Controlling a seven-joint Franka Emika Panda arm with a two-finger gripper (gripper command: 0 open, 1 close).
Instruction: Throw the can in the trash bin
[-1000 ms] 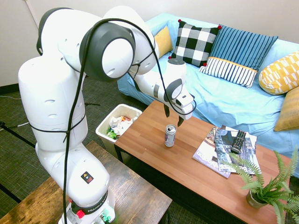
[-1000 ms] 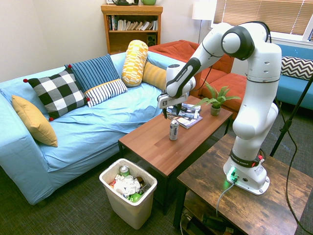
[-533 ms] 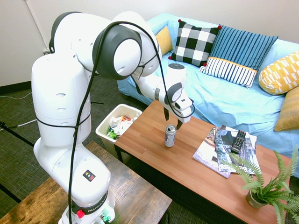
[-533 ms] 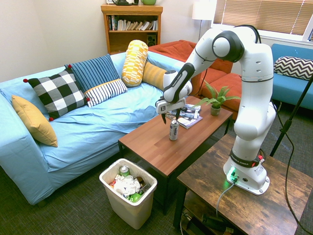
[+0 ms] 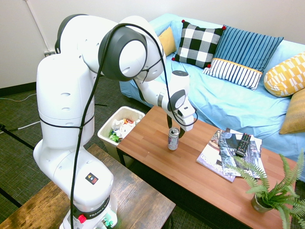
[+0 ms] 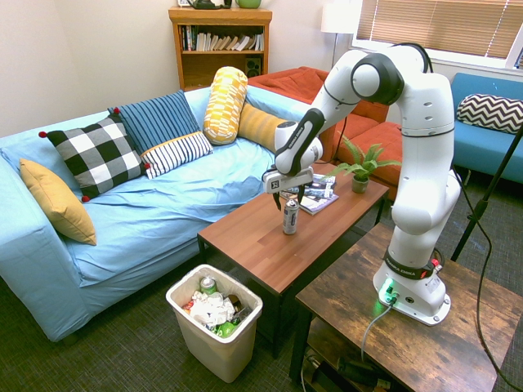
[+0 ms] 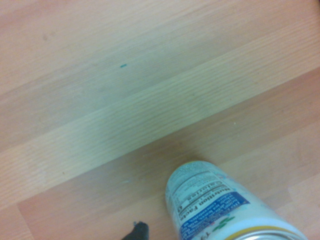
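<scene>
My gripper: I have the gripper wide open, its two fingers apart at the upper part of the can, with no grip on it that I can see.
Can: the silver can stands upright on the wooden coffee table, between the trash bin's side and the magazines.
Can label: in my wrist view I read a nutrition panel and a blue band.
Trash bin: the pale bin is on the floor beside the coffee table, holding crumpled white paper, green items and a green-and-silver can.
Magazines: they lie on the table, with a black remote on top.
Plant: a potted fern sits near the magazines.
Sofa: the light-blue sofa runs alongside the table.
</scene>
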